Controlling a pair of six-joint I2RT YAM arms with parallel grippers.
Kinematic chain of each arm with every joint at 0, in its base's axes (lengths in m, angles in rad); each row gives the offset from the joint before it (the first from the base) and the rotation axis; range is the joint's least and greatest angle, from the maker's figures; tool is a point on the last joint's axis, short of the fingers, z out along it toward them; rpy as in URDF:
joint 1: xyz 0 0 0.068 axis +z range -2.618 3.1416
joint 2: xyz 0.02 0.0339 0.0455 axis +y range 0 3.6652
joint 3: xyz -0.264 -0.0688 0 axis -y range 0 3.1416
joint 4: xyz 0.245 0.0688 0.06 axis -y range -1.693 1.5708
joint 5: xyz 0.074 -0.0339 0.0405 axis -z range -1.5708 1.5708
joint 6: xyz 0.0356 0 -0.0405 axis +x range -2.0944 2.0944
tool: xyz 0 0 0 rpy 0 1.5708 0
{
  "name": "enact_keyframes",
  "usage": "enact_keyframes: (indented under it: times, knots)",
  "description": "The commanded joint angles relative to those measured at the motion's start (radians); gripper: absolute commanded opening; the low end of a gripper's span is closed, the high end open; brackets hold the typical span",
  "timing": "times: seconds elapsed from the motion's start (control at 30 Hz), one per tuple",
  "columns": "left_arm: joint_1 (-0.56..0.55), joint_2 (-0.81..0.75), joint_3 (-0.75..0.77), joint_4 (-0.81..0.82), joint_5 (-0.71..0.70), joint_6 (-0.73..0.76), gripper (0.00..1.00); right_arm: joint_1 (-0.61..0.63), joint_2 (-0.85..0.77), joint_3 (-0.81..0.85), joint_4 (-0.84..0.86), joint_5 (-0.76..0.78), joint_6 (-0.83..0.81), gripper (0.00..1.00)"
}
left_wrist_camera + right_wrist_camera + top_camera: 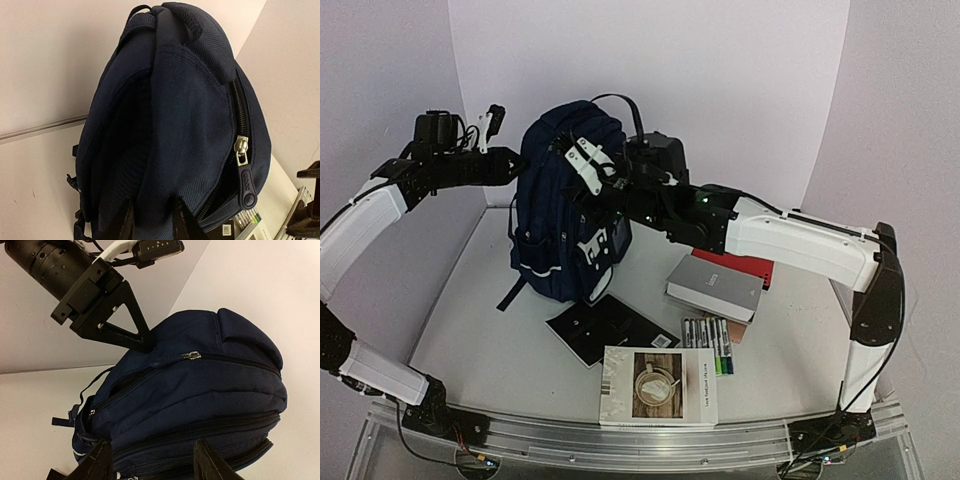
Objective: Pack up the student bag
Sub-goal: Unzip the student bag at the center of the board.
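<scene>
Left gripper (152, 210): jaws narrow, still closing, at the upper left side of the large navy-blue fabric backpack (555, 200). Backpack stands upright at the back of the white tabletop (470, 320), left of centre. Right gripper (152, 447): jaws wide, straddling the backpack's front. Further right, a grey hardcover book (715, 285) lies on a red book (752, 266), apart from the backpack.

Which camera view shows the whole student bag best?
The top external view: the student bag stands there nearly whole, from base to handle. The left wrist view shows only its upper part, close up; the right wrist view cuts off its lower part.
</scene>
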Motion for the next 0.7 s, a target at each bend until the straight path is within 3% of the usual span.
enact_keyframes:
  times: [0.0,0.17,0.67]
  knots:
    - [0.003,-0.039,-0.046,0.122,0.137,0.046,0.18,0.002,-0.009,0.012,0.086,0.017,-0.174,0.53]
    - [0.003,-0.052,-0.066,0.143,0.227,0.041,0.01,0.002,0.008,0.021,0.135,0.034,-0.269,0.53]
    - [0.003,-0.088,-0.118,0.206,0.339,-0.020,0.00,0.004,0.154,0.202,0.137,0.037,-0.333,0.56]
